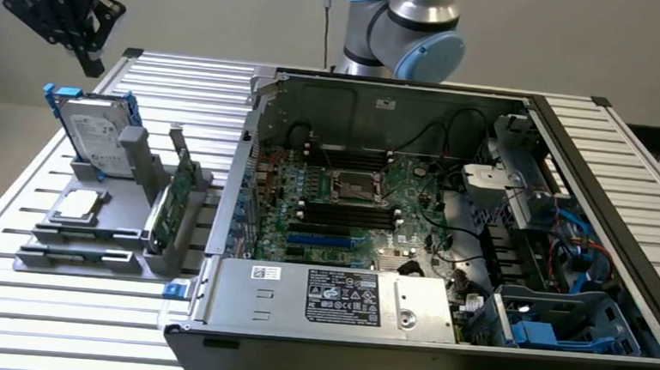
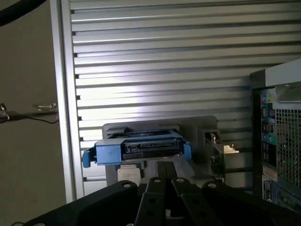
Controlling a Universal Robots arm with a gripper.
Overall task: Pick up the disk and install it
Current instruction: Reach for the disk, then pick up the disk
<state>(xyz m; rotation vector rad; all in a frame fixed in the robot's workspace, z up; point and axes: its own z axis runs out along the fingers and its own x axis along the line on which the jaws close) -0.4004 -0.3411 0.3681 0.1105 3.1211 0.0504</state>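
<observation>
up in the air, a black gripper [image 1: 90, 65], clenched tight with nothing in it. hangs above the disk [image 1: 95, 136], not touching it. below, the silver disk with its blue frame, standing on its edge in a grey holder [image 1: 85, 252] on the slatted table [image 1: 24, 304], at the exterior view's left of the open computer case [image 1: 254, 305]. from the wrist, the blue end of the disk [image 2: 136, 148] just past the gripper [image 2: 164, 176].
</observation>
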